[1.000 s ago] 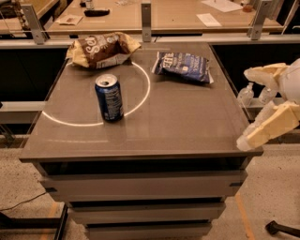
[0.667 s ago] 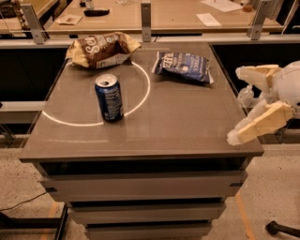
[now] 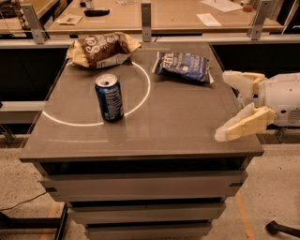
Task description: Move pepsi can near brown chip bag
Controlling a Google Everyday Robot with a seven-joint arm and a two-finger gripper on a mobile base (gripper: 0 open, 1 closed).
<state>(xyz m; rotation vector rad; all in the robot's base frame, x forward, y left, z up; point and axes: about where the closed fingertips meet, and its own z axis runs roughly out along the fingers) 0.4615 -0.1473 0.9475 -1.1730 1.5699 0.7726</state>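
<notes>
Camera view: end effector nr table

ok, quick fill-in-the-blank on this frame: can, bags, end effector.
The small dark blue pepsi can with a silver top stands ____ on the grey-brown table.
The table holds ____ snack bags: the wrinkly brown chip bag and a dark blue bag with white lettering.
The cream two-finger end effector hovers by the table's right edge, fingers ____, holding nothing.
Missing words: upright; two; open.

A gray table with drawers stands on a speckled floor. Wooden desks stand far behind. The gripper hangs at the table's right edge.
</notes>
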